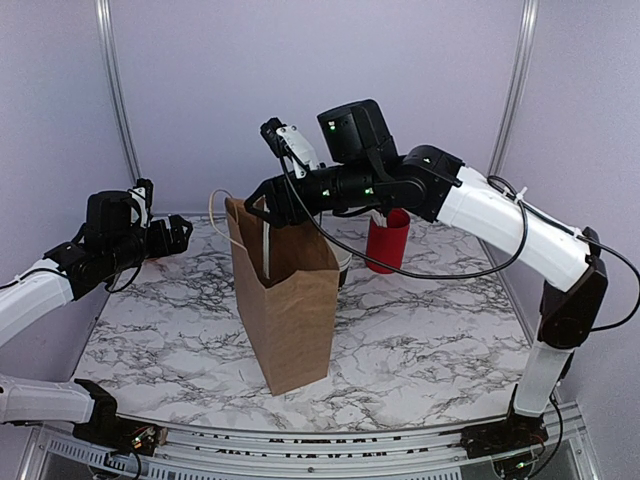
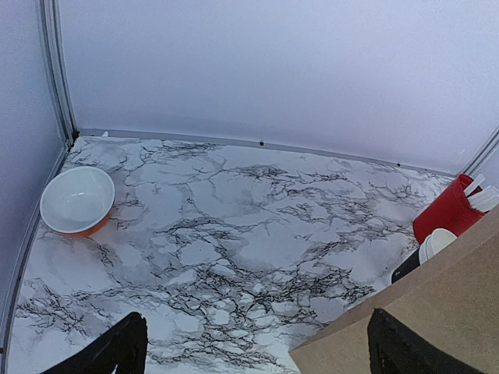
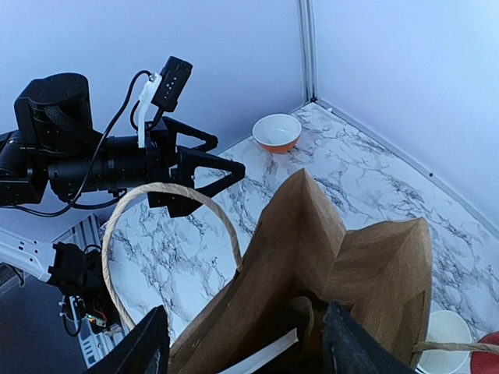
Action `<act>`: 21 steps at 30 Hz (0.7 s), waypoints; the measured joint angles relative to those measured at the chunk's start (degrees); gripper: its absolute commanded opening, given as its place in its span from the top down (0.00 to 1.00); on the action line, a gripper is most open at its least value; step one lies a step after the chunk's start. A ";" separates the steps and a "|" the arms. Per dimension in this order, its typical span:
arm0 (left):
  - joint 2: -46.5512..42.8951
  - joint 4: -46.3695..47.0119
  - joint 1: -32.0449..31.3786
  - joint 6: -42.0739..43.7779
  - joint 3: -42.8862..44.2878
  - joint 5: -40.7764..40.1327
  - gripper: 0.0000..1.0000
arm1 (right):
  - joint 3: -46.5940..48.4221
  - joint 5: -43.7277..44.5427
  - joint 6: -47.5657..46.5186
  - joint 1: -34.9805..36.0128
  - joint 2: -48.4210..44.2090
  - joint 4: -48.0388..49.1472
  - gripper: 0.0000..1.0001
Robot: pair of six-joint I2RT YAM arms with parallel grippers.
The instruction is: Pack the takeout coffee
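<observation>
The takeout coffee with its black lid shows in no view. A brown paper bag (image 1: 295,310) stands upright and open in the middle of the table; it also shows in the left wrist view (image 2: 437,312) and the right wrist view (image 3: 312,234). My right gripper (image 1: 262,210) hangs open right over the bag's mouth, its dark fingers (image 3: 129,351) spread either side of the opening. A white strip (image 3: 265,354) lies inside the bag; the rest of the inside is dark. My left gripper (image 1: 178,236) is open and empty, left of the bag and above the table.
A red cup of utensils (image 1: 388,240) stands behind the bag on the right, with a white-rimmed black cup (image 2: 437,243) beside it. An orange bowl with a white inside (image 2: 76,200) sits at the far left corner. The bag's looped handle (image 3: 117,226) sticks out toward the left arm.
</observation>
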 measured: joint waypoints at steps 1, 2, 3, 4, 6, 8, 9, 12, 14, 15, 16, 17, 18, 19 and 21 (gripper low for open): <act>0.00 0.00 0.00 0.00 0.00 0.07 0.01 | 0.02 0.04 -0.11 0.00 -0.07 0.00 0.31; 0.00 -0.02 0.00 0.00 0.00 0.33 0.01 | 0.02 0.02 -0.15 0.00 -0.11 0.00 0.29; -0.02 0.00 0.00 0.00 0.00 0.48 0.01 | 0.04 0.02 -0.15 0.00 -0.11 0.00 0.28; -0.02 0.00 0.00 0.00 0.00 0.85 0.01 | 0.09 0.00 -0.15 0.00 -0.11 -0.02 0.27; -0.35 0.42 0.00 0.02 -0.17 2.10 0.01 | 0.31 -0.24 -0.17 -0.26 -0.11 -0.13 0.26; -1.22 0.87 0.00 0.02 -0.52 4.00 0.01 | 0.94 -1.05 -0.15 -0.48 -0.11 -0.42 0.25; -2.03 1.11 0.00 0.04 -0.74 5.20 0.01 | 1.38 -1.99 -0.13 -0.79 -0.11 -0.48 0.25; -4.81 2.29 -0.02 0.26 -0.83 9.16 0.01 | 2.01 -4.94 -0.02 -2.23 -0.48 -0.61 0.23; -7.39 3.78 -0.02 0.55 -0.83 12.46 0.01 | 2.01 -7.39 0.11 -3.80 -1.07 -0.90 0.21; -8.90 4.66 -0.02 0.74 -0.83 14.43 0.01 | 2.01 -8.70 0.20 -4.66 -1.36 -0.96 0.20; -10.29 5.44 -0.02 0.96 -0.81 16.17 0.01 | 2.01 -9.62 0.31 -5.20 -1.60 -0.96 0.19; -11.43 6.01 -0.02 1.22 -0.72 17.86 0.01 | 2.01 -10.71 0.33 -5.77 -1.84 -1.01 0.18; -12.04 6.73 -0.02 1.55 -0.55 19.91 0.01 | 2.01 -11.72 0.42 -6.36 -2.03 -1.03 0.16; -12.96 7.04 -0.04 1.79 -0.35 21.11 0.01 | 2.01 -12.81 0.52 -6.84 -2.16 -1.03 0.16; -13.64 7.30 -0.46 2.40 0.42 24.37 0.01 | 2.01 -14.45 0.76 -7.32 -2.32 -1.03 0.15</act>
